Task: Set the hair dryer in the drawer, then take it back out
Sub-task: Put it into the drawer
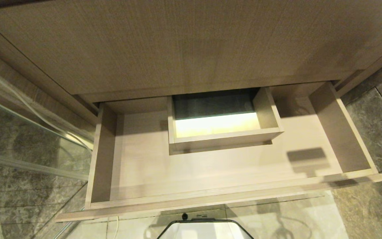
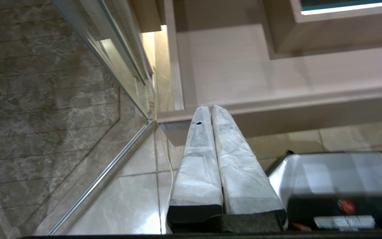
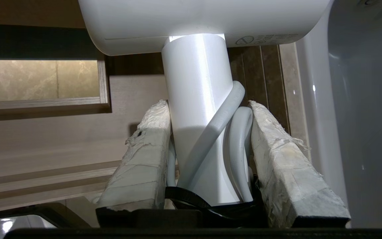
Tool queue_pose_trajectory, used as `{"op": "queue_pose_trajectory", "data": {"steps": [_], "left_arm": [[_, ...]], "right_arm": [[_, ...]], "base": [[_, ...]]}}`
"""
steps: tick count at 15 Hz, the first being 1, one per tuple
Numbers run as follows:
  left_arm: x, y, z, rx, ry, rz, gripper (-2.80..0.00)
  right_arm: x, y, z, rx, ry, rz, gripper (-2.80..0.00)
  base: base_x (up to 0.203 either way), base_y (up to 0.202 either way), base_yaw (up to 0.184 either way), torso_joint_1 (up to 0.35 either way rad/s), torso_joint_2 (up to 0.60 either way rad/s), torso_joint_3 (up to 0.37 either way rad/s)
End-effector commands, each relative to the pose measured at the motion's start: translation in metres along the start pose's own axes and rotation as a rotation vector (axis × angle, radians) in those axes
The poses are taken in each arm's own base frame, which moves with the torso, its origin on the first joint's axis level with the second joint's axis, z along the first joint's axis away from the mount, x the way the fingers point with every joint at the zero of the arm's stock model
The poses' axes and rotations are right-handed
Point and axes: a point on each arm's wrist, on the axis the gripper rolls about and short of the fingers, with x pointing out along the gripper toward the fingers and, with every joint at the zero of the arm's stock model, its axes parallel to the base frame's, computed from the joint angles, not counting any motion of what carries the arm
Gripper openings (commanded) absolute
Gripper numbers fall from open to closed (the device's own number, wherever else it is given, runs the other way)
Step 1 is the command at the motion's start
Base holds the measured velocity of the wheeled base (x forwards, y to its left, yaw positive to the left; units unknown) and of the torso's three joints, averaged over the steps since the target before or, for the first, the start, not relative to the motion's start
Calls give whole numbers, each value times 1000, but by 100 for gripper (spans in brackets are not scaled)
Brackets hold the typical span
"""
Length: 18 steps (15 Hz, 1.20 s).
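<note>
The right tool [image 3: 207,139] squeezes the hair dryer [image 3: 197,99] by its handle, with the barrel far from the wrist. The open drawer [image 1: 211,196] lies below. The left tool [image 2: 211,111] is closed and empty.

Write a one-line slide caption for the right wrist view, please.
Right gripper clamps the white hair dryer by its handle, cord pinched alongside, near the open drawer.

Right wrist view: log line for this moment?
right gripper: shut on hair dryer handle | drawer: open, holds nothing | left gripper: shut, parked
</note>
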Motion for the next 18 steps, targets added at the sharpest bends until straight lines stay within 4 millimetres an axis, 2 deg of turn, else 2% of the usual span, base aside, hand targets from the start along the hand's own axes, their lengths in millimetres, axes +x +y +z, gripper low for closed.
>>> {"op": "queue_pose_trajectory", "data": {"steps": [1,10,18], "left_arm": [[0,0,0,0,2,0,-280],[0,0,0,0,3,0,-280],[0,0,0,0,0,0,-280]], "right_arm": [[0,1,-3,-1,9,4,-280],[4,2,-8,0,23,8,-280],[8,3,-13,-1,38,15,-280]], "base": [[0,0,0,2,389,329],[0,0,0,-46,353,324],[0,0,0,-49,315,240]]}}
